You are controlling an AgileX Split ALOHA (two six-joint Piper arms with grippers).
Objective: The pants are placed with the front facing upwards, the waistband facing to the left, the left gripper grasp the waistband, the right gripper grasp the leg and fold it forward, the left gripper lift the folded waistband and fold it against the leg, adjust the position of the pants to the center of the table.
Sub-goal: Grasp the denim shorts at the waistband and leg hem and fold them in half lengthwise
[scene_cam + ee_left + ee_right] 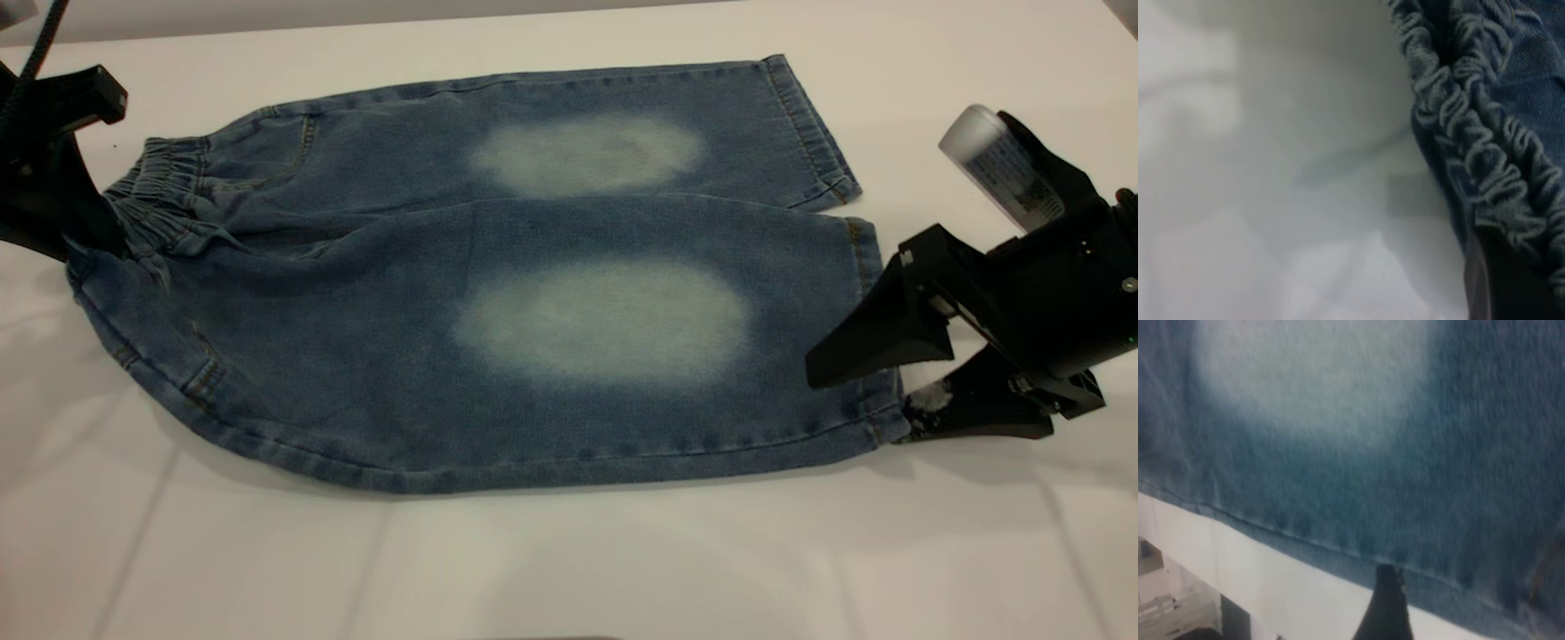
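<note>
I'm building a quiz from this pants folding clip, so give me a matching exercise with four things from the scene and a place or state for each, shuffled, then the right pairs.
Things:
1. left gripper
2. right gripper
3. elastic waistband
4. faded knee patches

Places or states:
A. pale ovals on the middle of each leg
B. gathered, at the left end of the jeans
C. open around the near leg's hem
D. at the waistband's near corner

Pairs: 1-D, 2-C, 3-B, 4-A

Both arms matte black; right claw wedge-fingered, white-scuffed, carrying a labelled white cylinder.
</note>
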